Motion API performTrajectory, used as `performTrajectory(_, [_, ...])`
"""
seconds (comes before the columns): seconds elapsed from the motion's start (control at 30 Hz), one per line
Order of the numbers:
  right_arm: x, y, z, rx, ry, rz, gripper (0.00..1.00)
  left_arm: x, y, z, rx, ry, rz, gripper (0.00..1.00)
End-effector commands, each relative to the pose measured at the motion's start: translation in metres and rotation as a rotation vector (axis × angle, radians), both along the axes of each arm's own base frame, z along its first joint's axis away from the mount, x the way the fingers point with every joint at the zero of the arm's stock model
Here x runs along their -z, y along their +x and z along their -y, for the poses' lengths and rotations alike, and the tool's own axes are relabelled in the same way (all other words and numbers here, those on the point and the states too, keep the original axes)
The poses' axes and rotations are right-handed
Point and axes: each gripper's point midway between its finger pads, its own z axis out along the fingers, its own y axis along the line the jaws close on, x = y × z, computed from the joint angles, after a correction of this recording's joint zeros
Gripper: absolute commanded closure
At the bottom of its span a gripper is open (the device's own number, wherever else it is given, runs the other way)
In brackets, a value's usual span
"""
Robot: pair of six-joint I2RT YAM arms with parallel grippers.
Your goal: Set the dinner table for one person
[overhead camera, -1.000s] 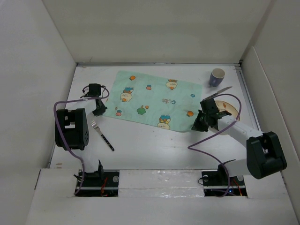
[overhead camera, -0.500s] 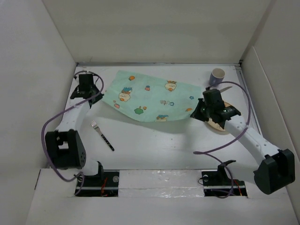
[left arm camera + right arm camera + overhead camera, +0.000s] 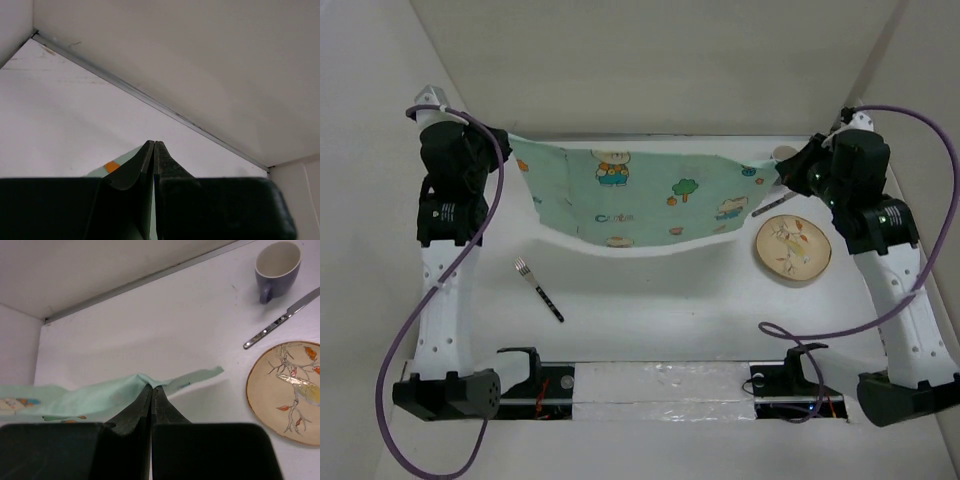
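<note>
The mint-green cartoon-printed cloth mat (image 3: 640, 190) hangs stretched in the air between both grippers, above the back of the white dinner table (image 3: 650, 290). My left gripper (image 3: 505, 145) is shut on the mat's left corner; its jaws are pressed together in the left wrist view (image 3: 154, 145), with green cloth (image 3: 120, 162) beside them. My right gripper (image 3: 785, 172) is shut on the mat's right corner, seen in the right wrist view (image 3: 151, 387) with cloth (image 3: 90, 397) bunched at the tips.
A fork (image 3: 538, 288) lies front left. A beige bird-printed plate (image 3: 792, 250) sits at the right, also in the right wrist view (image 3: 287, 390). A knife (image 3: 282, 317) and a purple cup (image 3: 276, 262) lie behind it. White walls edge the table.
Both arms have risen and swung back, lifting the mat off the table and pulling it taut. The plate, hidden under the right arm before, is uncovered.
</note>
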Motion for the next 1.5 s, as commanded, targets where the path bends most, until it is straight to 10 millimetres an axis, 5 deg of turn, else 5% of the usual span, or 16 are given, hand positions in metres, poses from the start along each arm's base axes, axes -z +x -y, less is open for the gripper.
performTrajectory(0.0, [0.009, 0.037, -0.001, -0.056, -0.004, -0.015, 1.00, 0.013, 0.032, 0.005, 0.041, -0.025, -0.019, 1.00])
performTrajectory(0.1, [0.012, 0.087, -0.002, -0.052, 0.012, -0.017, 1.00, 0.028, 0.074, -0.003, 0.043, -0.043, -0.064, 1.00])
performTrajectory(0.13, [0.030, 0.110, -0.007, -0.060, 0.007, -0.065, 1.00, 0.003, 0.081, -0.003, 0.048, -0.029, -0.018, 1.00])
performTrajectory(0.2, [-0.001, 0.133, -0.004, -0.065, 0.029, -0.010, 1.00, 0.014, 0.107, -0.004, 0.053, -0.030, -0.065, 1.00])
performTrajectory(0.27, [-0.025, 0.156, -0.007, -0.076, 0.054, 0.034, 1.00, -0.018, 0.114, 0.001, 0.079, -0.044, -0.003, 1.00])
performTrajectory(0.4, [-0.067, 0.164, -0.008, -0.086, 0.086, 0.107, 1.00, -0.047, 0.115, 0.002, 0.096, -0.058, 0.055, 1.00])
performTrajectory(0.5, [-0.059, 0.162, -0.005, -0.093, 0.080, 0.080, 1.00, -0.041, 0.105, 0.000, 0.100, -0.062, 0.046, 1.00])
performTrajectory(0.6, [-0.044, 0.142, -0.007, -0.114, 0.083, 0.065, 1.00, 0.002, 0.089, -0.003, 0.089, -0.071, -0.017, 1.00])
performTrajectory(0.63, [0.012, 0.139, -0.008, -0.113, 0.082, -0.047, 1.00, 0.052, 0.086, -0.006, 0.078, -0.088, -0.114, 1.00])
performTrajectory(0.7, [0.048, 0.129, -0.009, -0.116, 0.091, -0.093, 1.00, 0.079, 0.071, -0.003, 0.087, -0.096, -0.150, 1.00])
performTrajectory(0.73, [0.094, 0.113, -0.008, -0.117, 0.091, -0.191, 1.00, 0.127, 0.063, 0.000, 0.094, -0.113, -0.246, 1.00])
performTrajectory(0.8, [0.132, 0.097, -0.008, -0.126, 0.081, -0.267, 1.00, 0.160, 0.050, 0.005, 0.113, -0.134, -0.288, 1.00])
performTrajectory(0.83, [0.150, 0.089, -0.007, -0.125, 0.077, -0.302, 1.00, 0.205, 0.036, 0.009, 0.112, -0.167, -0.374, 1.00])
performTrajectory(0.97, [0.245, 0.050, 0.003, -0.096, 0.057, -0.500, 1.00, 0.271, 0.002, 0.010, 0.087, -0.184, -0.499, 1.00])
performTrajectory(1.1, [0.298, 0.026, 0.014, -0.088, 0.009, -0.622, 1.00, 0.331, -0.033, 0.005, 0.064, -0.149, -0.671, 1.00])
performTrajectory(1.47, [0.322, -0.015, 0.024, -0.072, -0.018, -0.735, 1.00, 0.356, -0.081, 0.002, 0.054, -0.105, -0.781, 1.00])
